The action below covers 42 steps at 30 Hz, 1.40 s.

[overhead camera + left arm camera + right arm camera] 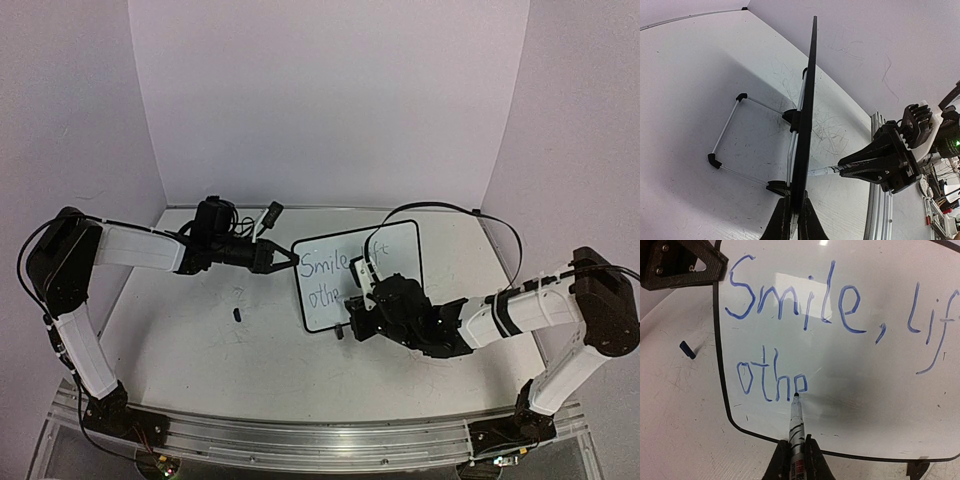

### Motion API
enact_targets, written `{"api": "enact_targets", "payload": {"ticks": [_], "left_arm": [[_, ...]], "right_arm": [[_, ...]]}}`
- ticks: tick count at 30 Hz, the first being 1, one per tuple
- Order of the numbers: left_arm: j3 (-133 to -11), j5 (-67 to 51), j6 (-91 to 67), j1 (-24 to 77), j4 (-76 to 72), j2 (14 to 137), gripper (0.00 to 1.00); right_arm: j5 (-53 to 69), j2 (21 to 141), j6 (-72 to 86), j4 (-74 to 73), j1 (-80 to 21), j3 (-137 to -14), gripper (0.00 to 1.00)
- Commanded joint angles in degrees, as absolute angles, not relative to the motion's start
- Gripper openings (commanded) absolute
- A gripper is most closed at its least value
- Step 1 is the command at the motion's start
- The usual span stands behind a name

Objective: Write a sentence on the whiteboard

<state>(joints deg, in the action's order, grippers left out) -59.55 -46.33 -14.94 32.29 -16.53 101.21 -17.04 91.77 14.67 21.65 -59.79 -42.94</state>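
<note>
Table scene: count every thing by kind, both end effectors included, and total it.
Whiteboard: 1
Marker: 1
Small dark loose piece: 1
End effectors: 2, left end effector and right end effector
Total: 5

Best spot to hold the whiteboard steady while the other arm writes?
The bare left frame edge, coming in from the left, one finger on the face, one behind. The whiteboard is a thin panel propped on a wire stand, so only its edges fit a pincer; the left pincer clamps there, clear of the sentence and marker.
</note>
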Motion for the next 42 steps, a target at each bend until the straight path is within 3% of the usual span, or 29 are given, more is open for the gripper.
{"api": "enact_targets", "payload": {"ticks": [1, 16, 22, 42], "left_arm": [[-61.54, -47.64, -15.03, 32.03, -16.52, 99.46, 0.00], [-61.57, -47.65, -14.94, 32.01, -16.52, 99.40, 0.00], [-61.58, -47.65, -14.94, 32.04, -16.50, 99.46, 0.00], [-61.61, -47.76, -14.85, 32.03, -16.43, 99.38, 0.00]], "right_arm": [[-18.52, 92.64, 15.29, 20.59, -59.57, -41.86, 0.00], [-24.17, 88.34, 13.73, 19.57, -59.48, -41.45, 0.00], [-15.30, 80.91, 6.98, 26.19, -59.49, -38.01, 0.00], [-20.16, 89.41, 6.48, 25.84, -58.93, -43.95, 0.00]]}}
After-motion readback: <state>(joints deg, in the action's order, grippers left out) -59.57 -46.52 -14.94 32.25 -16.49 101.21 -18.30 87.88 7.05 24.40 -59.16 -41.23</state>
